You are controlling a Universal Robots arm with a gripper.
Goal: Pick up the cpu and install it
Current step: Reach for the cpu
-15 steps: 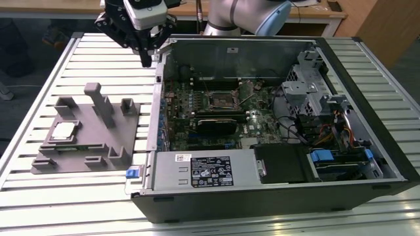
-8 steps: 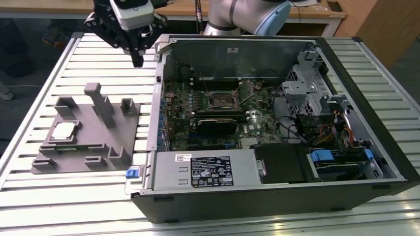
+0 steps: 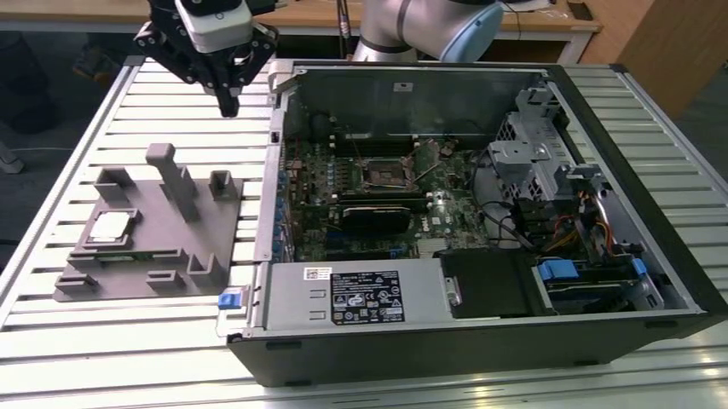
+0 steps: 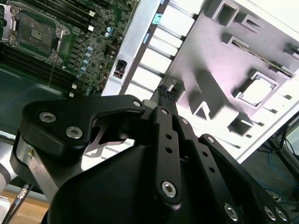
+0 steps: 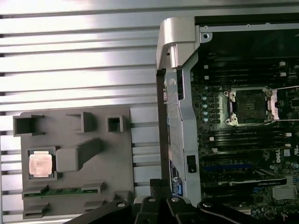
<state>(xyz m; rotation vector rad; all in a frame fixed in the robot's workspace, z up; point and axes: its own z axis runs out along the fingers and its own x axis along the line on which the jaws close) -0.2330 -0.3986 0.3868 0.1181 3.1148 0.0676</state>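
The cpu (image 3: 111, 226), a small flat square chip with a silvery-white metal top, lay flat in a square recess of the grey plastic fixture (image 3: 159, 256), near that fixture's edge on the exterior view's left. In the first wrist view the cpu (image 5: 40, 164) lay level in its pocket with nothing touching it. The fixture rested on the slatted aluminium tabletop (image 3: 68, 128), toward the tabletop's edge on the exterior view's left, just beside the open black computer case (image 3: 455, 349), which took up the tabletop's other side. Inside the case, the dark square socket with a metal frame (image 3: 384, 173) on the green motherboard held no chip, as far as the first wrist view showed the socket (image 5: 247, 106).

The black claw (image 3: 228, 104) hung above the tabletop near its far edge, between the fixture and the case wall and well apart from the cpu. Its fingers were pressed together at the tips and carried nothing.

By my reading the task stood at its very start: neither the pick-up nor the installation was done.

Counted: one cpu, one fixture, one socket, one case, one claw, and one thin green strip (image 5: 60, 191) lying in a fixture slot.
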